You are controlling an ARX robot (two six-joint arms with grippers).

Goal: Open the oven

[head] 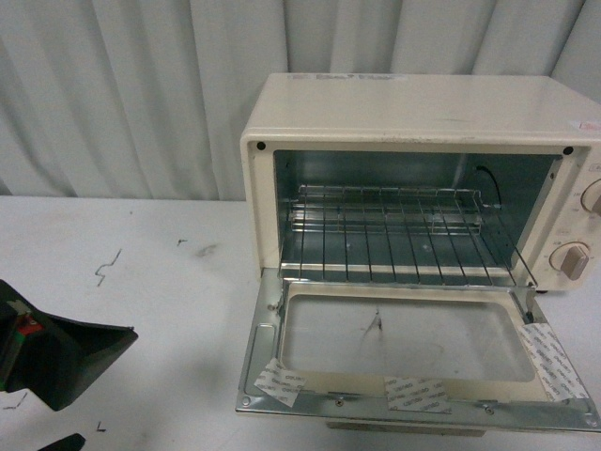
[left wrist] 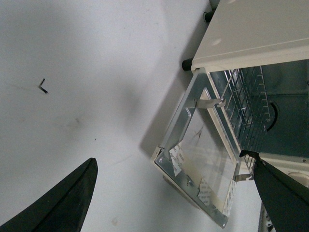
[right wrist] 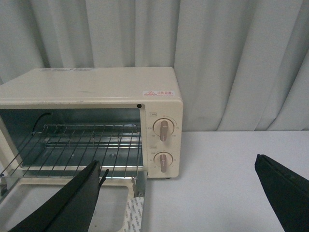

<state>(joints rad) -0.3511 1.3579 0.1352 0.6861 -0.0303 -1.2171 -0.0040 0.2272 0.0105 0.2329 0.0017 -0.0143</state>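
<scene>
The cream-white oven [head: 423, 113] stands on the table at the right. Its glass door [head: 404, 338] hangs down flat in front, open. The wire rack [head: 394, 235] shows inside, and two round knobs [head: 571, 260] sit on the right panel. A strip of the beige handle [head: 404, 429] shows under the door's front edge. My left gripper [head: 94, 381] is open and empty, low at the left, apart from the door. In the left wrist view the gripper [left wrist: 166, 157] frames the door [left wrist: 203, 159]. My right gripper [right wrist: 177, 161] is open and empty, facing the oven [right wrist: 87, 84] and its knobs [right wrist: 163, 129].
The white table [head: 141, 282] carries small black marks [head: 108, 268] left of the oven. A pale pleated curtain [head: 141, 94] hangs close behind. White tape strips [head: 278, 381] are stuck on the door's inner frame. Bare table lies right of the oven [right wrist: 231, 169].
</scene>
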